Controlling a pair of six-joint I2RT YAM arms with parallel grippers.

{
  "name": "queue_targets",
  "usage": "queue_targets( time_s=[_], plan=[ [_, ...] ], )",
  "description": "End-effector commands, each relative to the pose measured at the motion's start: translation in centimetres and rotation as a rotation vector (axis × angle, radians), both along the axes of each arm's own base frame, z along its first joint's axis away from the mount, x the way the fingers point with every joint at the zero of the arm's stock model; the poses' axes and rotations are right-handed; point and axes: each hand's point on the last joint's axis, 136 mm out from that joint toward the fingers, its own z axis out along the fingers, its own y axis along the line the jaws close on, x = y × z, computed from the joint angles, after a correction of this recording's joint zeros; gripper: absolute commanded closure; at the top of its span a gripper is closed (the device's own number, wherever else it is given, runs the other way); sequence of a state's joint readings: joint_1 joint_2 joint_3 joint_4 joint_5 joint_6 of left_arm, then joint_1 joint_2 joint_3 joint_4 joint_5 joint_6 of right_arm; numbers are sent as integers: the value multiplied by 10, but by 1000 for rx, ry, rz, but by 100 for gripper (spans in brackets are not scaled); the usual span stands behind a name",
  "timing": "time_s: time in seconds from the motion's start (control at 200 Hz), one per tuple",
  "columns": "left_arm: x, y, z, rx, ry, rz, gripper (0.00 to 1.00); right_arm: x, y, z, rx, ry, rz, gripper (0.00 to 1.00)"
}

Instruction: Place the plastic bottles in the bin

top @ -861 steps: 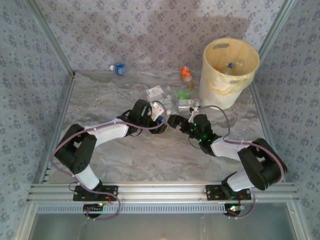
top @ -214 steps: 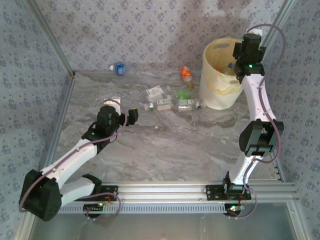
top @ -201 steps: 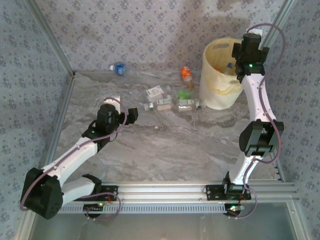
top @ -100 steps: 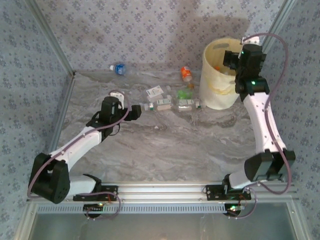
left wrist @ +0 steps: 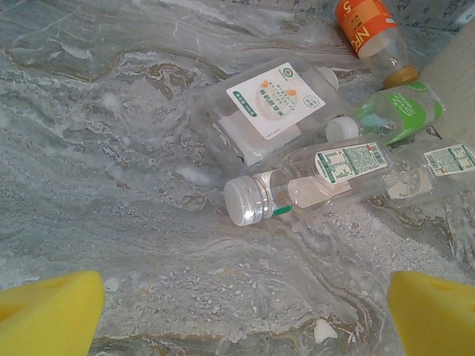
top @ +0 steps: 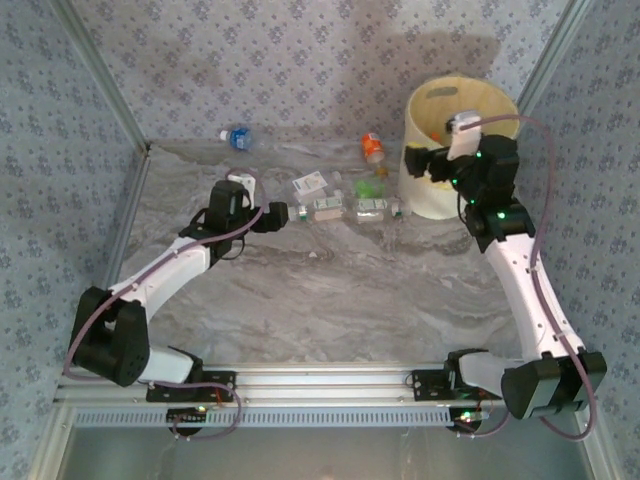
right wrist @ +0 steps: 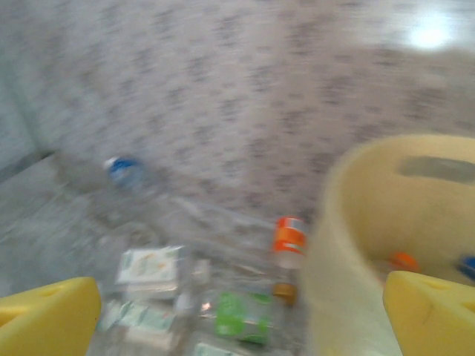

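Several clear plastic bottles (left wrist: 326, 174), labelled white, green and orange, are seen beside the pale cream bin (top: 440, 200); left gripper (top: 278, 215) and right gripper (top: 416, 164) are spread wide, empty.

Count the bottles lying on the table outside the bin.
6. Blue-labelled bottle by the far wall; orange bottle and green bottle beside the bin; white-labelled bottle, white-capped bottle and last clear bottle in the middle. Others may hide behind the bin.

Marble table (top: 330, 300), bottles (top: 325, 209) (scattered), bin (top: 435, 202)
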State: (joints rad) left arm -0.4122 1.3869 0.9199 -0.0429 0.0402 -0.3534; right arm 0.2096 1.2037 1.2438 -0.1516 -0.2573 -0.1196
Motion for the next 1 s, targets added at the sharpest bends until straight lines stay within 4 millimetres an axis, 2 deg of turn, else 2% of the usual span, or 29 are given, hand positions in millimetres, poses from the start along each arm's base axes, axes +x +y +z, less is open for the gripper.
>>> queue_targets(
  time_s=[0.0, 0.095, 0.165, 0.33, 0.405, 0.53, 0.715, 0.829, 0.994],
  plan=[
    [1, 5, 2, -18, 5, 40, 2, -20, 59, -43, -205, 22, 283, 0],
    [-2, 14, 0, 3, 5, 78, 2, -20, 85, -85, -353, 98, 372, 0],
    [-4, 21, -1, 18, 2, 101, 2, -18, 94, -120, -438, 192, 433, 0],
    [-9, 32, -2, 38, -4, 130, 2, 1, 87, -202, -687, 362, 506, 0],
    [-11, 36, -4, 41, -1, 137, 2, 6, 83, -230, -779, 400, 555, 0],
    [-12, 42, -8, 47, 10, 151, 2, 23, 80, -256, -883, 417, 590, 0],
    [-13, 47, -12, 55, 22, 163, 2, 47, 74, -267, -972, 384, 571, 0],
    [-11, 49, -16, 56, 31, 172, 2, 61, 60, -271, -1021, 372, 518, 0],
    [-9, 49, -19, 56, 42, 174, 2, 66, 38, -300, -1130, 423, 522, 0]
  ],
)
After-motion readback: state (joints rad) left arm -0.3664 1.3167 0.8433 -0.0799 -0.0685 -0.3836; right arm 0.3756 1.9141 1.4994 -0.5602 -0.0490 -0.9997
